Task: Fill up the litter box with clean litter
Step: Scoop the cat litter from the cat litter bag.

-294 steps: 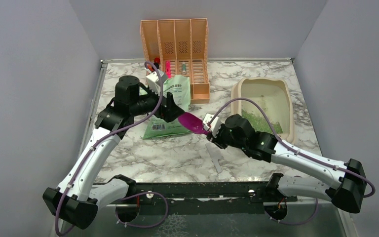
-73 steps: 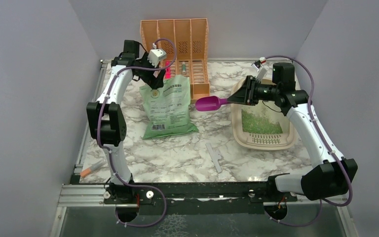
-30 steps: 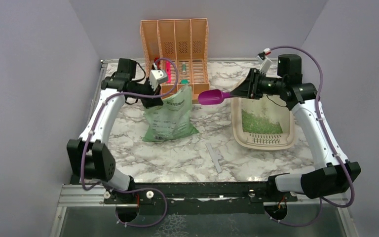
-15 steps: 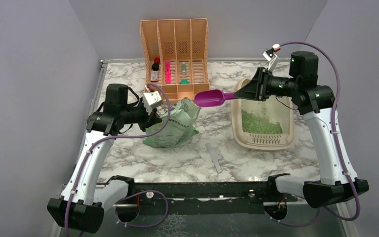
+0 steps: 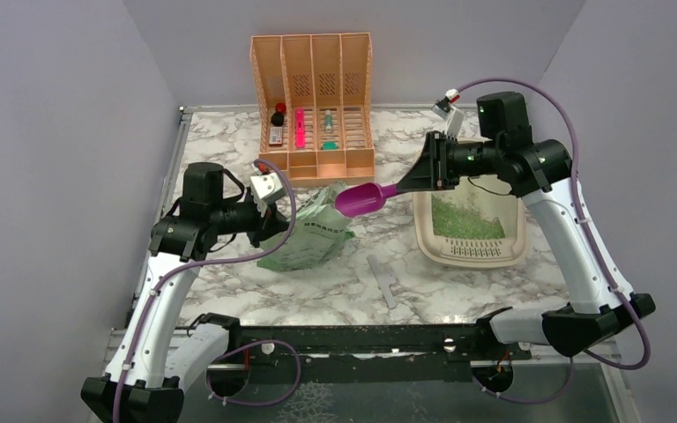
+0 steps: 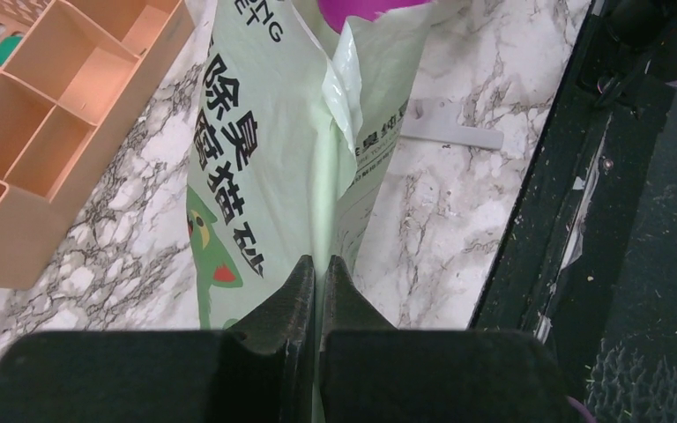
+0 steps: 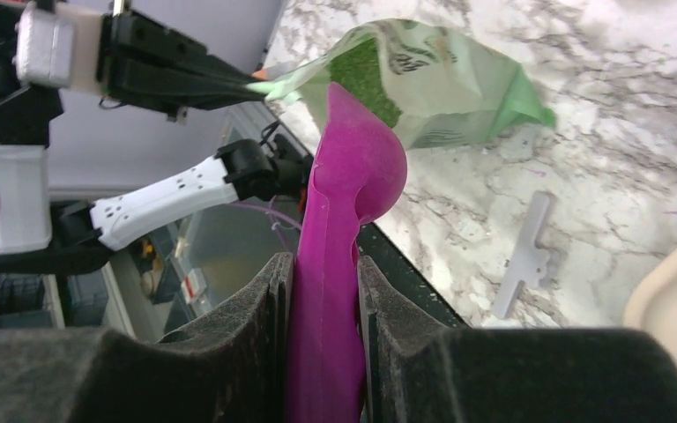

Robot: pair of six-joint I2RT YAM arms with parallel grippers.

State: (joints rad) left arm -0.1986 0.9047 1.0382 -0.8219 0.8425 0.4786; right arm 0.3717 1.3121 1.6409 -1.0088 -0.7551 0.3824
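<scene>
The beige litter box [image 5: 475, 256] sits at the right of the table with a patch of clean litter [image 5: 465, 218], green granules, inside. A pale green printed bag [image 5: 310, 238] lies tilted at centre-left, and my left gripper [image 5: 273, 220] is shut on its edge, holding the mouth up. The left wrist view shows the fingertips [image 6: 318, 269] pinching the bag's [image 6: 256, 176] seam. My right gripper [image 5: 411, 182] is shut on the handle of a magenta scoop [image 5: 360, 199]. The scoop's [image 7: 353, 172] bowl is at the bag's open mouth, where green litter [image 7: 366, 75] shows.
A peach slatted organizer [image 5: 317, 88] with small items stands at the back centre, just behind the bag. A grey plastic strip [image 5: 385, 280] lies on the marble near the front. The black front rail [image 6: 582, 176] runs along the table's near edge.
The left arm has pulled the bag up and toward the near side, tilting it. The right arm has raised the scoop to the bag's mouth.
</scene>
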